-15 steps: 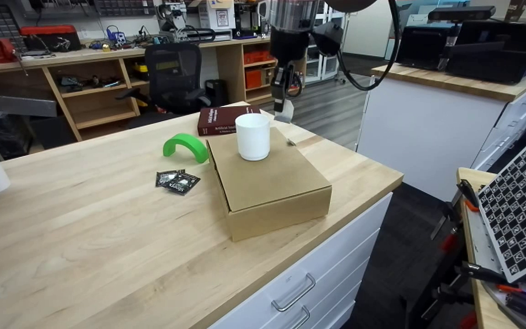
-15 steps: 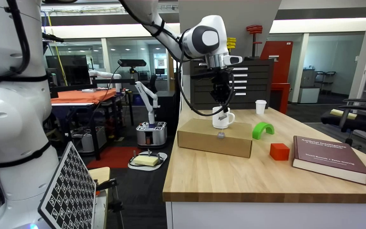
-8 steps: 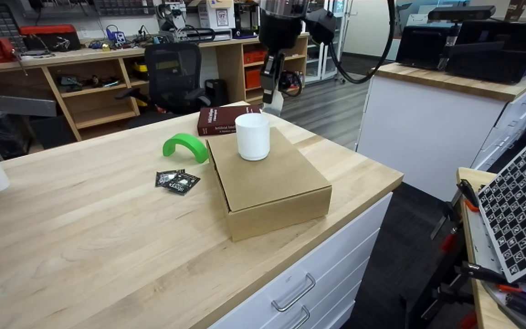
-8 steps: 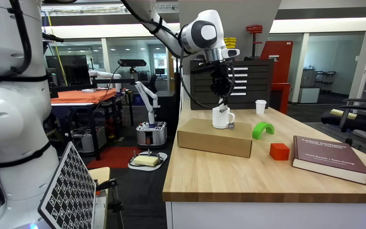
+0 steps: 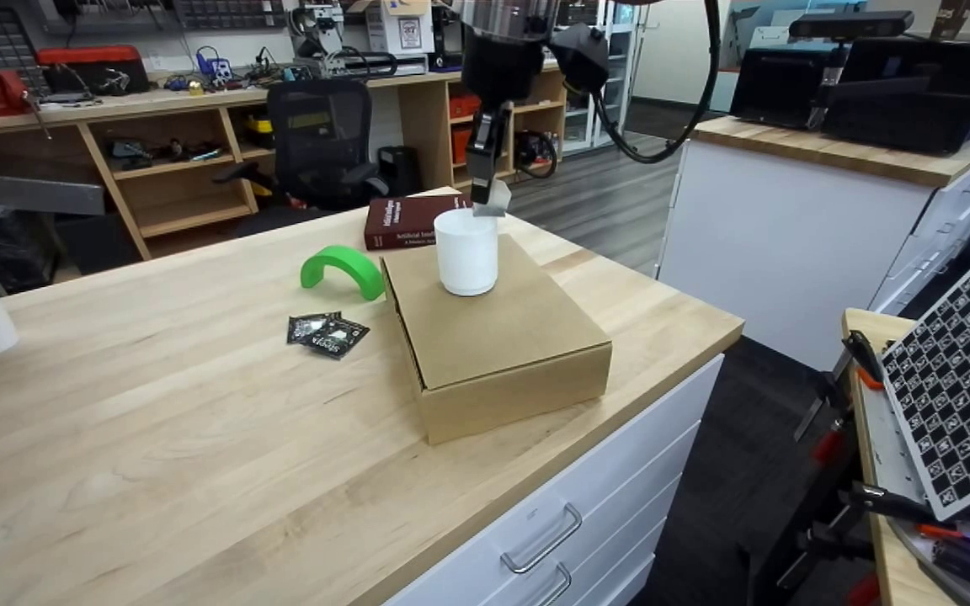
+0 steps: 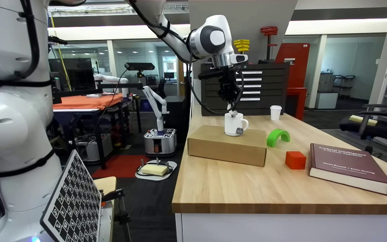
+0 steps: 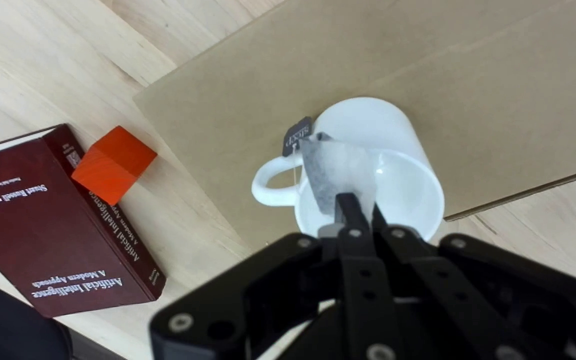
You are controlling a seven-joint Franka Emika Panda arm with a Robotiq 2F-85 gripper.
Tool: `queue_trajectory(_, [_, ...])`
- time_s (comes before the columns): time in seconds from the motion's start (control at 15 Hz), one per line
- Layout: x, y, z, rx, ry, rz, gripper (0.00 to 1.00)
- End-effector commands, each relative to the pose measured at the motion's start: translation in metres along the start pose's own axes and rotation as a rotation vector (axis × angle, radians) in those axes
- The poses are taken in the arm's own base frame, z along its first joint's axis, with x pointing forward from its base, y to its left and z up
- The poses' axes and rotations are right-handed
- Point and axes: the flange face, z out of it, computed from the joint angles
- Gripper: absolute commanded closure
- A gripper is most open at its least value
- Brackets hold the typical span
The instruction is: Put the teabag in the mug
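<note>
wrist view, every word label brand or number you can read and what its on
"Artificial Intelligence A Modern Approach": cover of the maroon book, upside down
"Stuart Russell • Peter Nor": same cover, cut off by the picture's edge
"Artificial Intelligence" and "A Modern App": spine, the rest unclear
"steep" or "sleep", too blurred to settle: tag of the teabag
Other print on the book: too small

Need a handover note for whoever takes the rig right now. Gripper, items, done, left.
Gripper: shut on the teabag.
Teabag: over the open top of the mug, not yet down inside; contact unclear. Its tag hangs outside.
Mug: upright on the cardboard box.
Done: teabag picked up, brought to the mug.
Left: likely lower it in, open the gripper, back off.
</note>
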Motion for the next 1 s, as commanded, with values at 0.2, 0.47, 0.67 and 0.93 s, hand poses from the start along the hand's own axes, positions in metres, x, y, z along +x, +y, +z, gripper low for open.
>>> queue_trajectory(0.2, [0.012, -0.006, 0.002, 0.007, -0.009, -0.031, 0.98])
queue_trajectory(0.47, [0.010, -0.010, 0.018, 0.016, -0.033, -0.047, 0.98])
queue_trajectory(0.67, [0.012, -0.014, 0.027, 0.019, -0.045, -0.058, 0.98])
queue_trajectory(0.93, [0.018, -0.015, 0.028, 0.020, -0.034, -0.069, 0.98])
